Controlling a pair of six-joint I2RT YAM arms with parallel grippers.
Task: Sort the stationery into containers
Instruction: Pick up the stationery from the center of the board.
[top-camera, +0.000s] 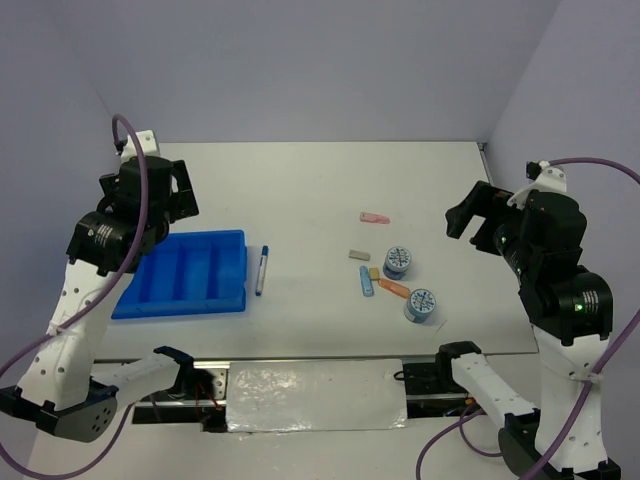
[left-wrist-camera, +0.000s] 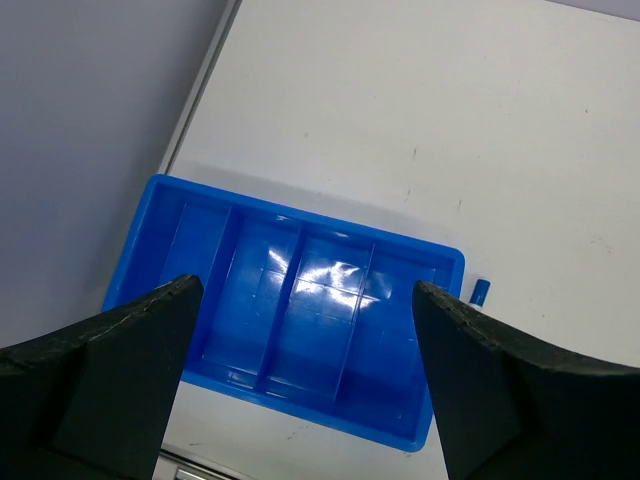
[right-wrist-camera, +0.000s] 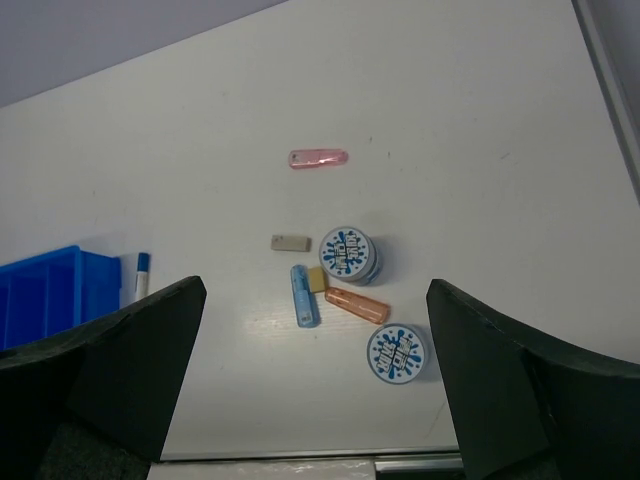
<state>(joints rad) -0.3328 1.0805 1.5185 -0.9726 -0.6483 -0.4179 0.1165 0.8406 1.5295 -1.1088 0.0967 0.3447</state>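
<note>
The blue tray (top-camera: 180, 306) (left-wrist-camera: 300, 216) lies empty at the left. My left gripper (top-camera: 170, 192) (left-wrist-camera: 305, 385) hangs open above it, holding nothing. A white pen with a blue cap (top-camera: 261, 269) (right-wrist-camera: 141, 275) lies just right of the tray. Right of centre lie a pink stick (top-camera: 375, 217) (right-wrist-camera: 318, 158), a grey block (right-wrist-camera: 290, 242), a tan block (right-wrist-camera: 317, 279), a blue stick (right-wrist-camera: 304, 296), an orange stick (right-wrist-camera: 356, 305) and two round tubs (right-wrist-camera: 347, 254) (right-wrist-camera: 396, 353). My right gripper (top-camera: 468, 222) (right-wrist-camera: 315, 385) is open, raised over them.
The white table (top-camera: 300, 180) ends at grey walls behind and on both sides. Its near edge carries a metal rail with a foil-covered plate (top-camera: 315, 395) between the arm bases.
</note>
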